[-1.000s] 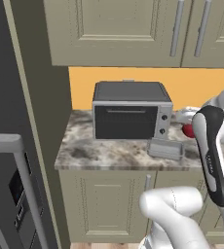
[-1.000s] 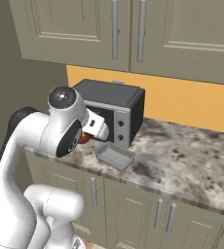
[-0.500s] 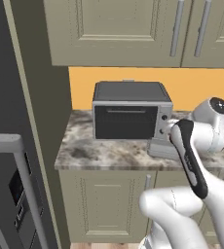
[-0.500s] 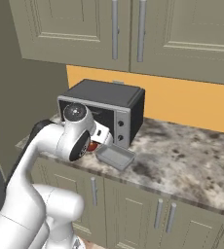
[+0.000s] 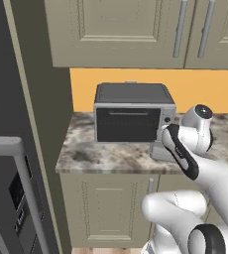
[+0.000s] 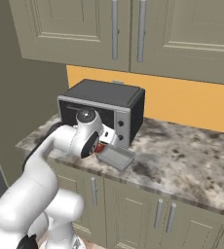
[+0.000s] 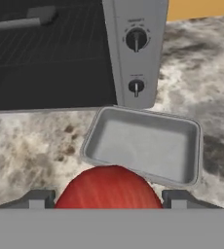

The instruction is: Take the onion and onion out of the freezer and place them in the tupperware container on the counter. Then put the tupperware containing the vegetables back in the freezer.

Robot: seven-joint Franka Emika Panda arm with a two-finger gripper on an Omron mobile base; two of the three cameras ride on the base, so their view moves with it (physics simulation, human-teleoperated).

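Over the table [image 5: 101, 154] in the left base view, my arm crosses the front of the toaster oven [image 5: 133, 112]; the grey box [image 5: 160, 151] peeks out behind my wrist, at about four o'clock from the oven door. I cannot make out my tool from this side.

From the right base view, my tool [image 6: 102, 144] sits low, just in front of the oven, with a red onion [image 6: 100, 148] showing at it. The box [image 6: 115, 157] lies just beside it, toward four o'clock, resting on the table and standing right up against the oven's front.

Along the hand view, the onion [image 7: 108, 188] is clamped between my two fingertips [image 7: 38, 198], the jaws spread wide around it. The box [image 7: 144, 144] is empty and lies ahead at one o'clock, its long side running roughly nine to three, slightly tilted down to the right. I judge the coming move is a short carry forward toward one o'clock, until the onion hangs over the box's middle.
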